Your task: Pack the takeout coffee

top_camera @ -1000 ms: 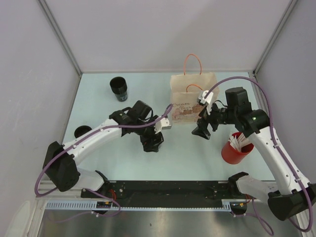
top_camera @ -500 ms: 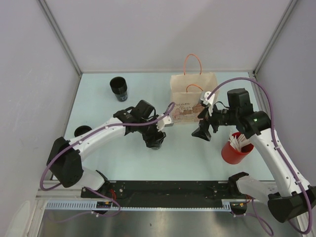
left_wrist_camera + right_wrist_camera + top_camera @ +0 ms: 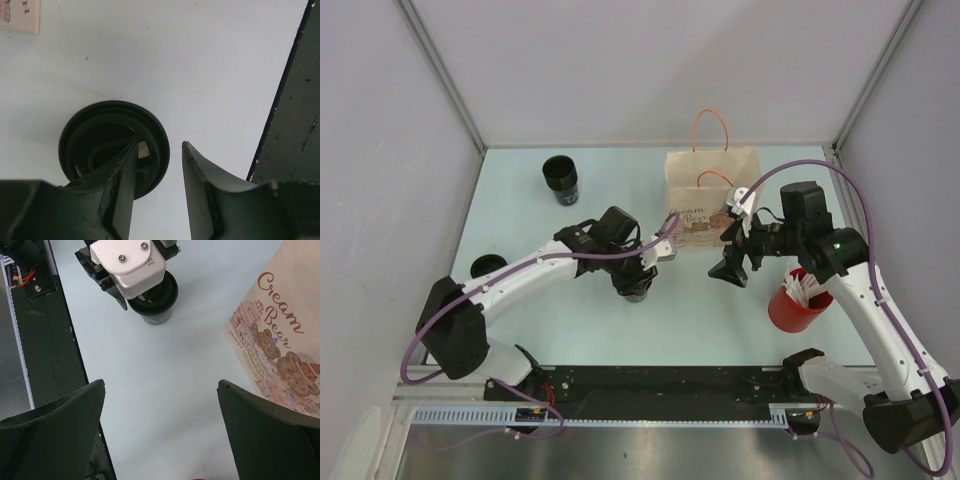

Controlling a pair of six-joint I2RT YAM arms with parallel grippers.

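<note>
Pale blue worktop [image 3: 510, 215] between grey walls carries everything. On the left gripper [image 3: 160, 145] the jaws stand half-spread, straddling the rim of the black lidded coffee cup [image 3: 156, 315]. One finger lies over the lid and the other sits just outside the rim, not touching it. The right gripper [image 3: 161, 390] hangs above the worktop with jaws spread wide, pinching nothing. The cup stands ahead of those jaws, and the upright brown paper bag with orange handles [image 3: 710, 200] is just beside them.
</note>
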